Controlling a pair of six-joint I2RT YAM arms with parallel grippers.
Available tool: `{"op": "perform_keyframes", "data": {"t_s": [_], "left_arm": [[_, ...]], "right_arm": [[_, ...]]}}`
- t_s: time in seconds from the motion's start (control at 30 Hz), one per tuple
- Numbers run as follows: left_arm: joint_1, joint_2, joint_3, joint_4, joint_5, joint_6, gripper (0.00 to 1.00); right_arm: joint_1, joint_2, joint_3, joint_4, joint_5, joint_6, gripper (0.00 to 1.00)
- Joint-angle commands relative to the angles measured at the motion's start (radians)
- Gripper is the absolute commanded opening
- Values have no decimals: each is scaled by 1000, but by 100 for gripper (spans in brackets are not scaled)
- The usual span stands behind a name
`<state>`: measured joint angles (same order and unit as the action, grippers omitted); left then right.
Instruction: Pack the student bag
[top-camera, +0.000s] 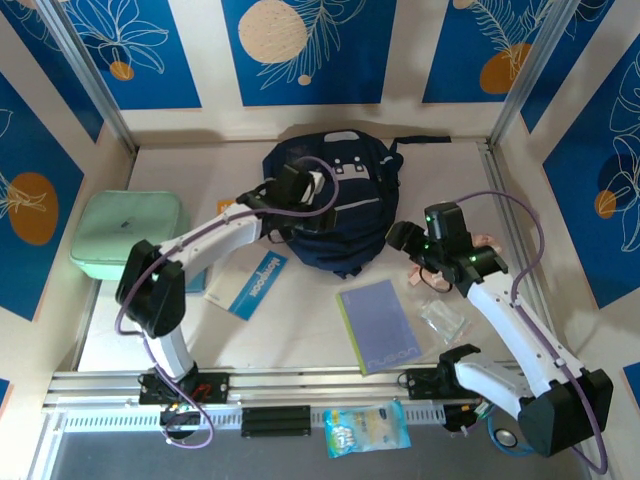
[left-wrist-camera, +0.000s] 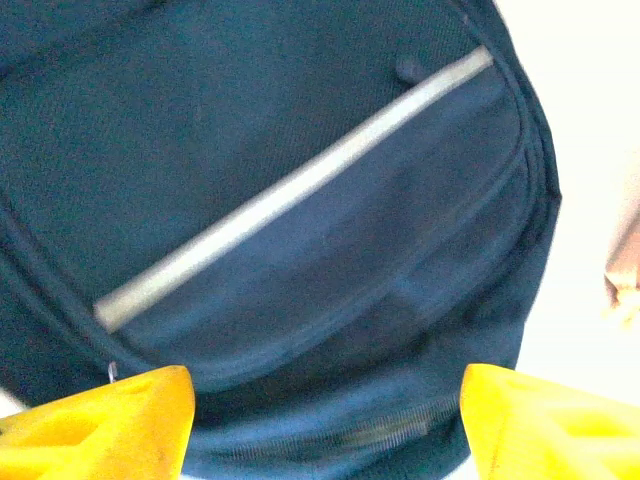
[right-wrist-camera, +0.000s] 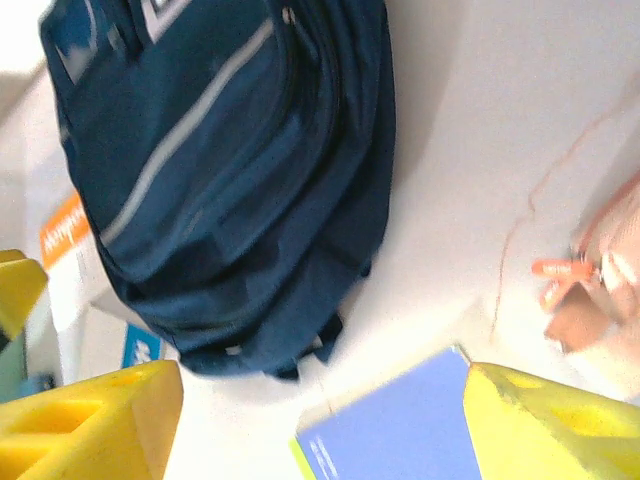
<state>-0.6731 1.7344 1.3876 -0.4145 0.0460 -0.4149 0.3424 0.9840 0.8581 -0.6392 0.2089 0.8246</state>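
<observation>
The student bag (top-camera: 345, 215), a dark navy backpack with a grey-white patch, lies at the back middle of the table. My left gripper (top-camera: 312, 186) hovers over its lower left part, jaws open. In the left wrist view the student bag (left-wrist-camera: 300, 130) shows a light zipper line, and the left gripper (left-wrist-camera: 325, 410) has nothing between its yellow fingers (left-wrist-camera: 110, 425). My right gripper (top-camera: 398, 240) hangs open just right of the bag's lower edge. In the right wrist view the student bag (right-wrist-camera: 230, 170) lies ahead of the right gripper (right-wrist-camera: 325, 420), which is above bare table.
A purple notebook (top-camera: 378, 325) (right-wrist-camera: 400, 435) lies in front of the bag. A blue-white box (top-camera: 250, 283) sits at its left, a mint green case (top-camera: 130, 235) farther left. A clear plastic packet (top-camera: 443, 318) and a pink item (top-camera: 487, 243) (right-wrist-camera: 595, 275) lie at right. A snack packet (top-camera: 367, 428) rests on the front rail.
</observation>
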Motion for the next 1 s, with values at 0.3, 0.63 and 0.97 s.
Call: {"op": "perform_keyframes", "data": {"t_s": [0.3, 0.63, 0.97], "left_arm": [[-118, -161, -327, 95, 127, -361, 96], [-146, -152, -389, 157, 146, -452, 99], [-161, -106, -404, 199, 208, -501, 100]], "right_arm": [[180, 94, -166, 108, -244, 117, 72], [186, 227, -257, 273, -226, 178, 70], [117, 337, -280, 315, -168, 163, 68]]}}
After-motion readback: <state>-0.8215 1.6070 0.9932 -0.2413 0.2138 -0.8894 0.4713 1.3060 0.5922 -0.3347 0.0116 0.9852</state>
